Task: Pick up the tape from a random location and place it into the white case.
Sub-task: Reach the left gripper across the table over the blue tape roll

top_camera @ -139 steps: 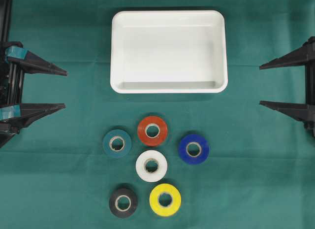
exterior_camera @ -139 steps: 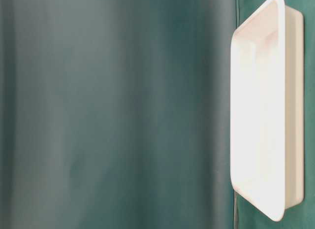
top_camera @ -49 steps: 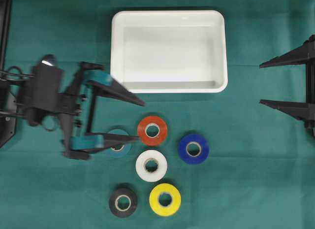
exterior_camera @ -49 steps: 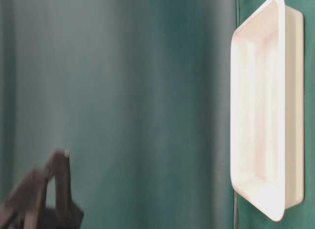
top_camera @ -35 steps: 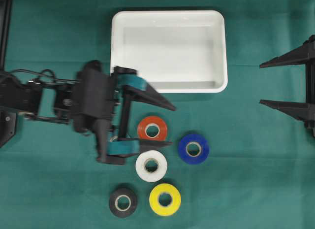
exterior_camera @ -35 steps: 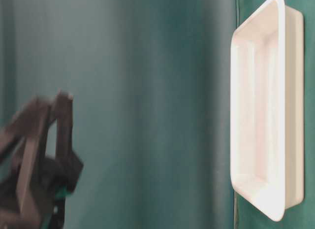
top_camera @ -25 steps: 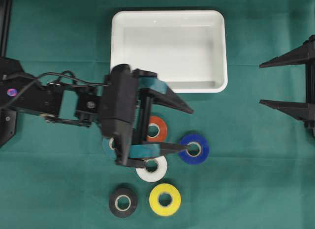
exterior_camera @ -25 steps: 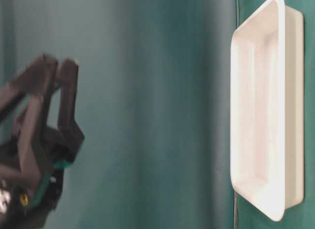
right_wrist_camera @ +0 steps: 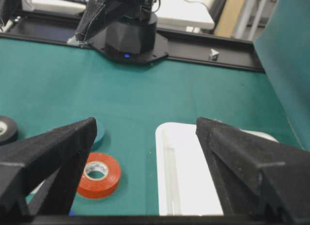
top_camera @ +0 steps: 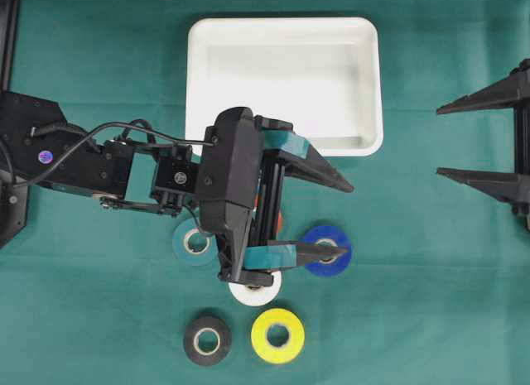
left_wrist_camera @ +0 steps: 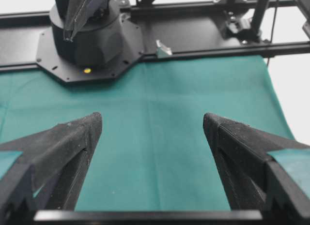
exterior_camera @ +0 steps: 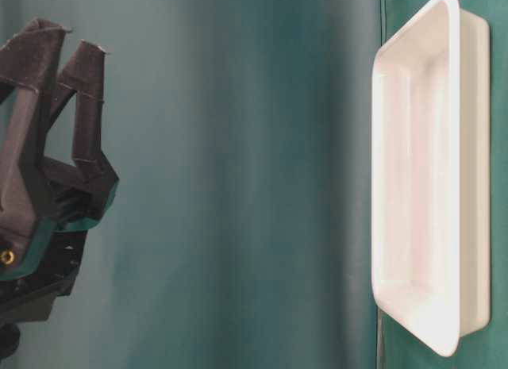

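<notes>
Overhead view: left tool (top_camera: 346, 221) hangs wide open over the tape rolls, beside the white case (top_camera: 284, 145). Right tool (top_camera: 439, 143) sits wide open, empty.

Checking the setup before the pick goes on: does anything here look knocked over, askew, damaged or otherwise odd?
Nothing stands out. The white case sits square and holds nothing. The tape rolls that show, teal, blue, black and yellow, lie flat and apart. The left end effector hangs open over the cluster, holding nothing; the right end effector is open, off to the side.
</notes>
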You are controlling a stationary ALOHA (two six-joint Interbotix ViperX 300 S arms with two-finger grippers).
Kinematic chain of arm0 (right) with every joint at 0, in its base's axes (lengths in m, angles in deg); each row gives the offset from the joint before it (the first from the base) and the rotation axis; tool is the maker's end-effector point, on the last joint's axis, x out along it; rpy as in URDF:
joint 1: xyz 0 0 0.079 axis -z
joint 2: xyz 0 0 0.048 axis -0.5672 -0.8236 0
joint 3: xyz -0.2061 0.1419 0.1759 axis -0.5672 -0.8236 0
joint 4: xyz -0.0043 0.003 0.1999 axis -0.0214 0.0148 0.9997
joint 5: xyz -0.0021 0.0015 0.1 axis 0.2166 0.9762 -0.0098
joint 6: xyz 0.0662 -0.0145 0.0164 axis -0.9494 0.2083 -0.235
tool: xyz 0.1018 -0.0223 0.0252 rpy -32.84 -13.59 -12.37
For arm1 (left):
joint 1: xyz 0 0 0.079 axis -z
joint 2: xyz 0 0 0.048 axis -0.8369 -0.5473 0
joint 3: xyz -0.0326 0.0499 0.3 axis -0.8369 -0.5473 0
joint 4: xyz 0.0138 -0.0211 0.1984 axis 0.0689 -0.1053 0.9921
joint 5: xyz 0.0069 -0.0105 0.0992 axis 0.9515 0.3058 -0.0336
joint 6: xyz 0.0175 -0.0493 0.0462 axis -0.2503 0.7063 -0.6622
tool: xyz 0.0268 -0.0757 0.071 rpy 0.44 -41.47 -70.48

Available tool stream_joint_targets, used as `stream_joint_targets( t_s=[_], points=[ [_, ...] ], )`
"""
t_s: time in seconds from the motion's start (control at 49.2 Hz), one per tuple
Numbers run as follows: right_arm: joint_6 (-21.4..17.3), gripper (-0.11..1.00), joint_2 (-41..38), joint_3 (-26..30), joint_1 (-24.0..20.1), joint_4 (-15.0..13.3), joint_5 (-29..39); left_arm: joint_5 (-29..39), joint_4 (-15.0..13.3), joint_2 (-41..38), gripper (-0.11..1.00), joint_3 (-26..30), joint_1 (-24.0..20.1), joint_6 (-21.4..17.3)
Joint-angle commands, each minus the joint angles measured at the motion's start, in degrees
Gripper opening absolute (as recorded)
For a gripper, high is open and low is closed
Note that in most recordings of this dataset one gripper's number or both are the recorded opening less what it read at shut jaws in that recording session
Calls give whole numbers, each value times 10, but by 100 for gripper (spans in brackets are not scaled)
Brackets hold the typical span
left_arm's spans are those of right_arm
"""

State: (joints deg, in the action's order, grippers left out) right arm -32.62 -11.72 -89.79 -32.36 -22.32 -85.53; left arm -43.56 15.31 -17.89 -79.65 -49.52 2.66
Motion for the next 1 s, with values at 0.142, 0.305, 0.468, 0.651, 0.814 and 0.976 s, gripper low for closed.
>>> stream_joint_targets(
  t_s=[0.142,0.305,0.468,0.651,0.814,0.976],
  points=[
    [-1,93,-4,14,1,-1,-4,43,-2,4,99,35,1,10],
    [-1,93,-4,14,1,-1,0,151,-2,-14,99,86,3,18],
    [-1,93,-4,14,1,-1,-1,272,-2,-50,99,154,3,29],
    [-2,93,-5,14,1,-1,5,402,-2,-91,99,232,3,48],
    [-2,93,-5,15,1,-1,8,492,-1,-124,99,297,4,51],
    [-2,93,-7,14,1,-1,8,542,0,-146,99,339,7,52]
  ],
)
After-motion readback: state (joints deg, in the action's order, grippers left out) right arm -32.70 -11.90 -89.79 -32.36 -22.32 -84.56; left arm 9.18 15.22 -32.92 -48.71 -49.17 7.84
